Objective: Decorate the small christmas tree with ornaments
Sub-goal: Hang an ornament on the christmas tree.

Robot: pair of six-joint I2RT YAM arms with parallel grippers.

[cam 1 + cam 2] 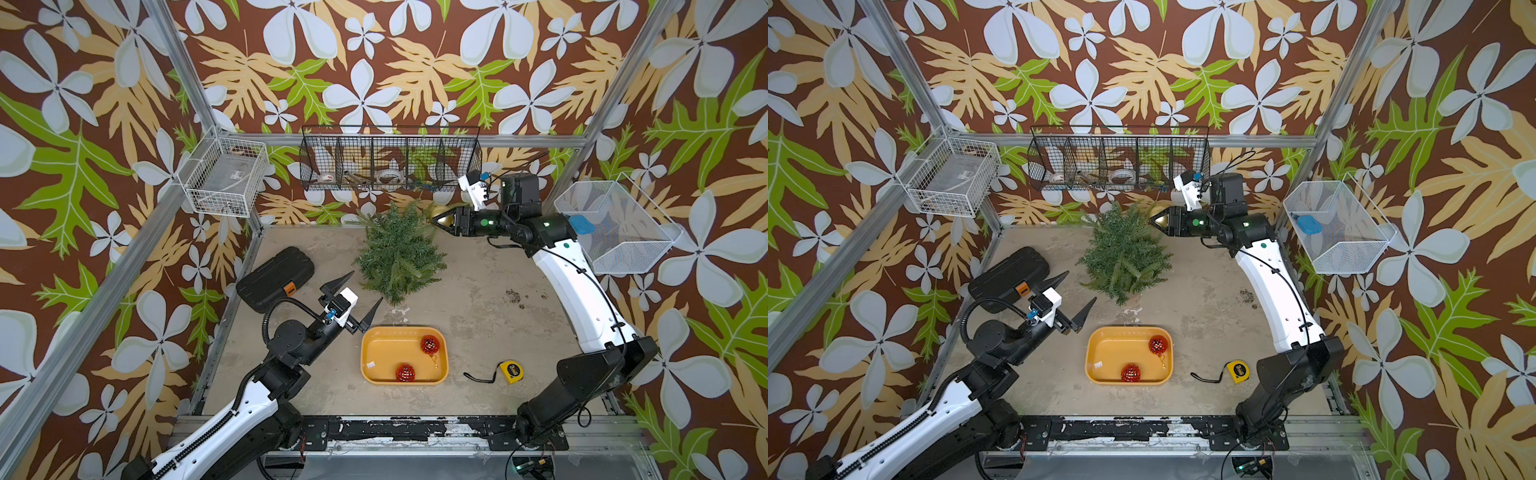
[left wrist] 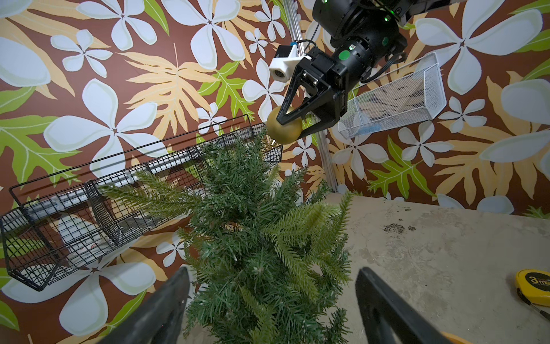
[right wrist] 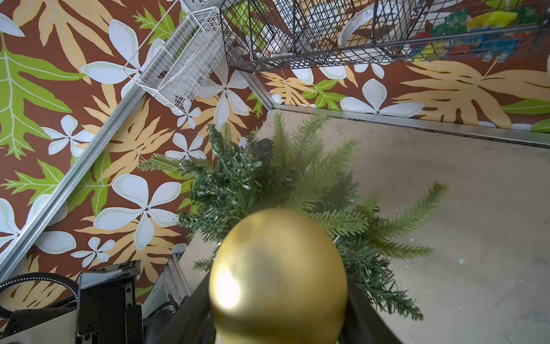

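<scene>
My right gripper (image 2: 290,126) pinches the gold ball (image 2: 278,132) between its two fingers and holds it in the air by the top of the tree (image 1: 399,253), on the side toward the back wall. In the left wrist view the ball hangs just above the highest fronds, and a small cap shows on its lower side. I cannot tell whether the cap touches a frond. In my right wrist view the ball fills the gap between my fingers, with the tree spread out below and beyond it.

My left gripper (image 1: 367,285) has its jaws spread wide and holds nothing. It hovers high between the black case (image 1: 274,278) and the tree, near the tree's front fronds but apart from them, and it points at the tree. Its wrist view shows both fingertips with the tree's leafy body between them, farther off.

The tree stands at the back middle of the table (image 1: 498,332), just below the black wire basket (image 1: 390,160) on the wall.

In front of the tree, and apart from it, sits the yellow tray (image 1: 362,357). One red ball (image 1: 429,344) lies in the tray's far right corner, and a second lies against its near wall. To the right of the tray the yellow tape (image 1: 511,369) lies on the table, with its black strap stretched toward the tray
</scene>
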